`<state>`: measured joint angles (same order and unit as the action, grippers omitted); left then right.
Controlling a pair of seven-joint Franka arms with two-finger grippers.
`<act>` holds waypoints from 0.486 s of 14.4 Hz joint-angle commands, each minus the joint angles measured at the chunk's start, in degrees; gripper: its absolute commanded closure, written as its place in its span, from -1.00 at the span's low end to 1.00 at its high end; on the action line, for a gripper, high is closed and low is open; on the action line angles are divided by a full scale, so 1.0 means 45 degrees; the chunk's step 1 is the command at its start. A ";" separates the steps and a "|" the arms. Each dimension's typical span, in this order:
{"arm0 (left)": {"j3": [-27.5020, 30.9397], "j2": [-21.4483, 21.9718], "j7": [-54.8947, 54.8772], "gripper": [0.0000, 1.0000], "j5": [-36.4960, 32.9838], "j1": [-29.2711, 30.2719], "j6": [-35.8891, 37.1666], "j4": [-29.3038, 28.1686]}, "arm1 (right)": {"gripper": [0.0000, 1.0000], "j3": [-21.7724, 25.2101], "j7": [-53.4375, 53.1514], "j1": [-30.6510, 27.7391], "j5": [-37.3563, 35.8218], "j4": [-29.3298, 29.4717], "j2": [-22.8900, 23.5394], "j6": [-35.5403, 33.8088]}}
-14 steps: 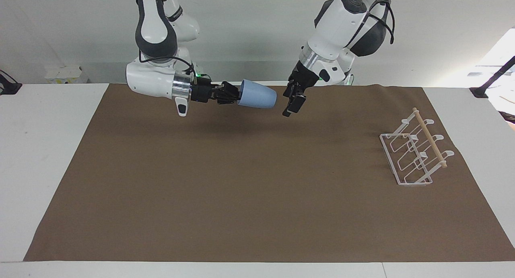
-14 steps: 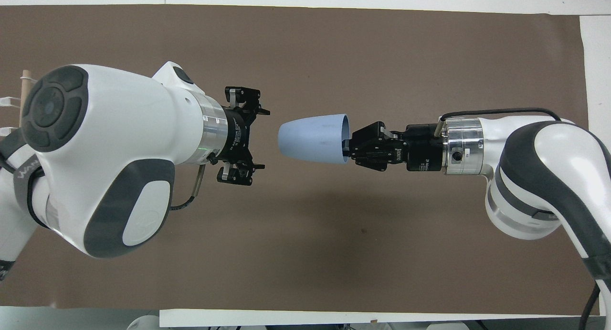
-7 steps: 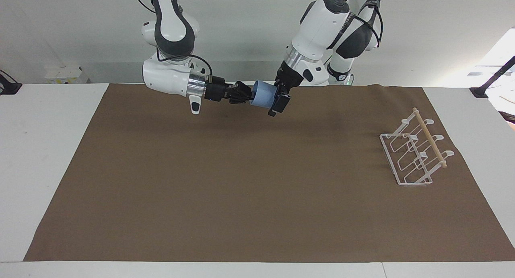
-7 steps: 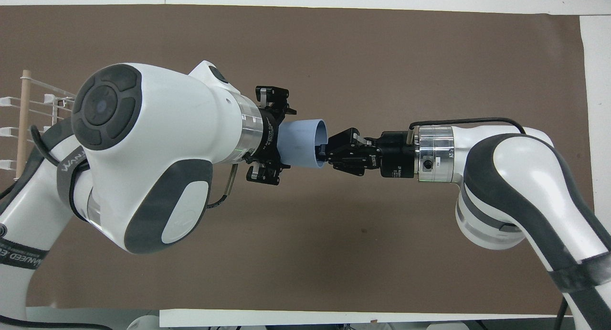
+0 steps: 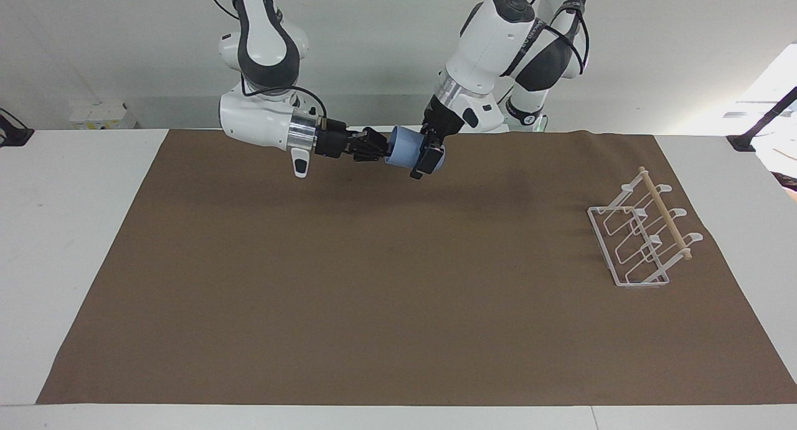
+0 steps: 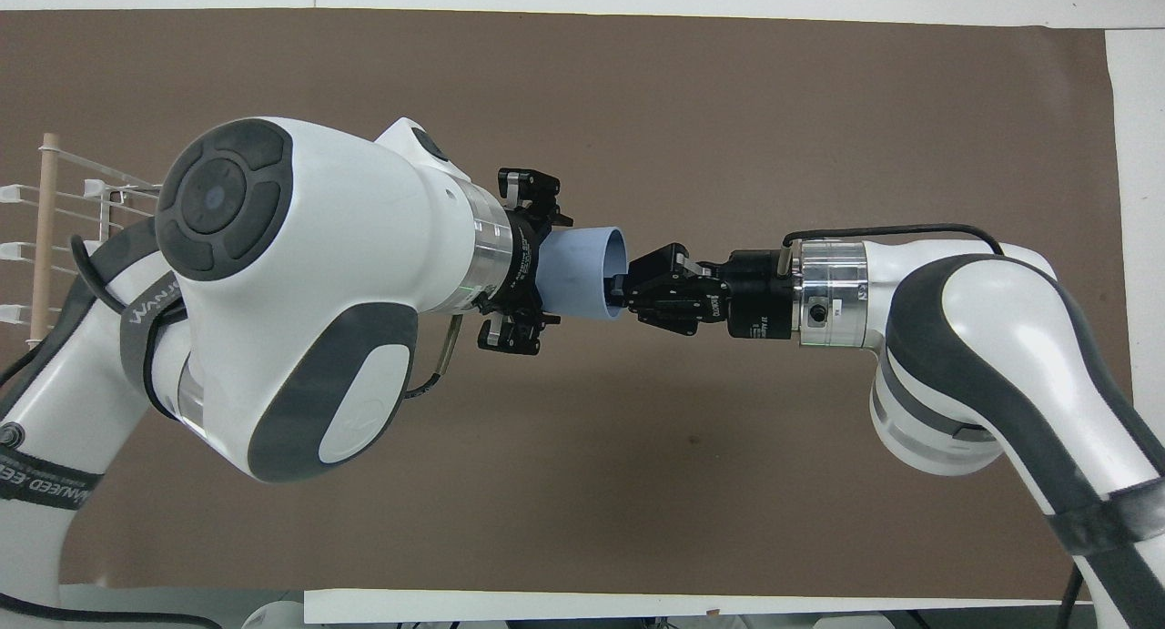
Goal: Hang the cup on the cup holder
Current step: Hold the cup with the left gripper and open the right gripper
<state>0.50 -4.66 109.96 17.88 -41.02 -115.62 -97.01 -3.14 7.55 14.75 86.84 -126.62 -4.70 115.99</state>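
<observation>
- The wide brown mat [image 5: 398, 280] covers most of the white table [image 5: 75, 243], and nothing on it has shifted since a second ago.
- The left arm has swung in from its end of the table: a second ago its gripper hung apart from the cup's base with a clear gap, and now the left gripper [image 5: 428, 154] straddles the tapered base end of the cup. Its fingers stand on either side of the cup wall; whether they already press on it I cannot tell.
- The right arm has carried the cup a little toward the left arm's end of the table over that second.
- The white wire cup holder with a rectangular base, slanted looped prongs and a light wooden rod on top [image 5: 641, 237] stands at the left arm's end of the mat. Its prongs carry no cup.
- The small light-blue matte plastic cup, handleless [image 5: 403, 151], lies on its side in the air over the middle of the mat, well apart from the holder.
- The right gripper [image 5: 381, 151] is clamped on the cup's rim, one finger reaching into the open mouth.
</observation>
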 commanded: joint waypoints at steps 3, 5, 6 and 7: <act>-0.0014 -0.0176 0.0233 -0.71 -0.0048 -0.0240 0.0633 0.0464 | 1.00 -0.0064 0.0275 -0.0056 0.0391 -0.0144 -0.0147 0.0006; -0.0131 -0.0176 0.0272 -0.71 -0.0048 -0.0260 0.0770 0.0542 | 1.00 -0.0064 0.0275 -0.0056 0.0391 -0.0144 -0.0147 0.0006; -0.0132 -0.0176 0.0272 -0.71 -0.0067 -0.0356 0.0887 0.0697 | 1.00 -0.0064 0.0275 -0.0075 0.0391 -0.0144 -0.0127 0.0006; -0.0132 -0.0176 0.0272 -0.69 -0.0106 -0.0357 0.0984 0.0737 | 1.00 -0.0064 0.0275 -0.0075 0.0391 -0.0125 -0.0127 -0.0013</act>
<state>-0.09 -4.81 109.96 17.65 -41.13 -114.30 -95.99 -3.19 7.56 14.81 86.83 -126.78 -4.80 115.43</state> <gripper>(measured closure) 0.150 0.956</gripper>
